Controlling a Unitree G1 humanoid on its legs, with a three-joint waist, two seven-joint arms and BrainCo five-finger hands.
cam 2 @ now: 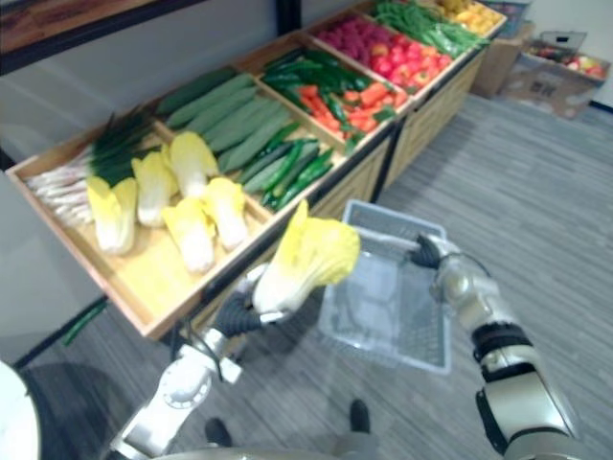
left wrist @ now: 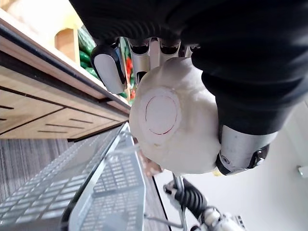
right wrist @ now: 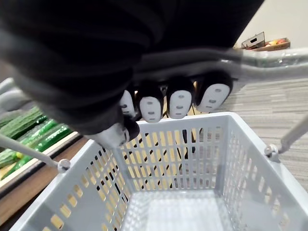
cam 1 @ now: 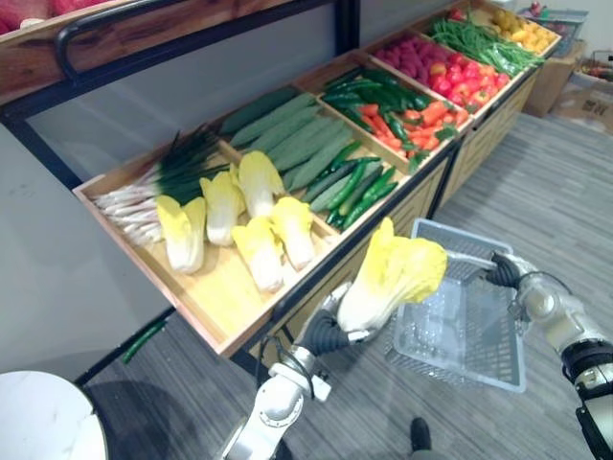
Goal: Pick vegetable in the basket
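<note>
One cabbage, white stem and yellow leaves, is held in the air in front of the counter. It tilts with its leafy end up and towards the basket. In the eye views the leaf tips overlap the basket's left rim, and the cabbage is outside the basket, not in it.

One left hand has fingers and thumb curled round the cabbage's stem end. The left wrist view shows the round cut base between the fingers.

One basket, grey plastic mesh, hangs just right of the cabbage above the floor.

One right hand has its fingers wrapped over the basket's handle and carries it.

One counter has sloped wooden trays in a row, running away to the upper right. Contents, nearest tray first:
- scallions, bundled, beside five cabbages lying loose
- long pale-green gourds
- dark cucumbers, in front of the gourds
- green peppers
- orange carrots, just beside the green peppers
- purple-red produce; I cannot tell the kind
- tomatoes
- green beans
- yellow produce, at the far end

One green item lies on the floor under the counter's near end.

Two cardboard boxes stand past the far end.

One white round top sits at the lower left.
</note>
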